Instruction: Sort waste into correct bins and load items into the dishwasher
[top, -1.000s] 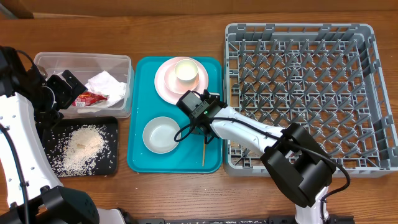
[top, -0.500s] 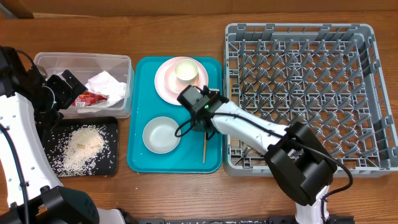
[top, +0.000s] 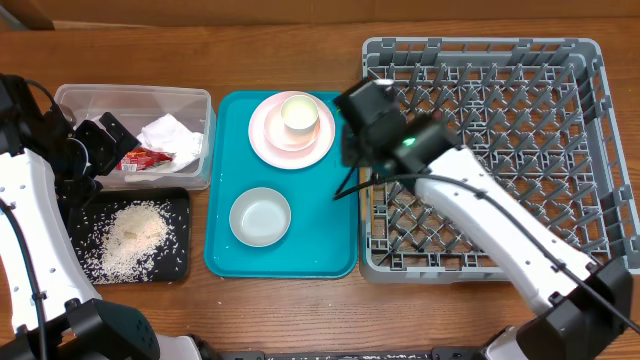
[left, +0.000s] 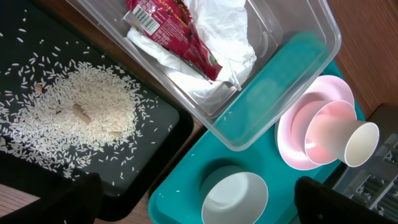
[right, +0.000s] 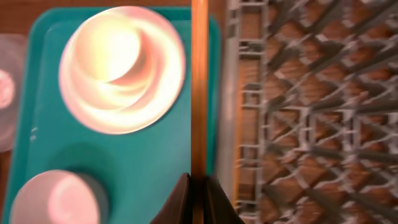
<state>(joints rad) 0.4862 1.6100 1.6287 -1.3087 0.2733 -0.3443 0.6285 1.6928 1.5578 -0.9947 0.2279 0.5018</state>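
Observation:
My right gripper (right: 199, 188) is shut on the wooden chopsticks (right: 199, 81), which show as one blurred bar pointing away from it. From above, the right gripper (top: 362, 125) hangs over the seam between the teal tray (top: 330, 245) and the grey dish rack (top: 480, 150). On the tray sit the pink plate (top: 270, 142) with a cup (top: 298, 112) on it and a pale bowl (top: 260, 215). The clear tub (top: 70, 100) holds the napkin (top: 170, 133) and red wrapper (top: 148, 157). Rice (top: 135, 232) lies in the black tray (top: 180, 240). My left gripper (left: 199, 205) is open by the tub.
The rack's upright pegs (right: 311, 112) fill the right side of the right wrist view. The tub, black tray and teal tray stand close together along the left half of the wooden table (top: 300, 320). Stray rice grains (left: 25, 43) are scattered across the black tray.
The right gripper has lifted the chopsticks off the teal tray's lower right and carried them up and right toward the rack's edge. The left arm has not moved.

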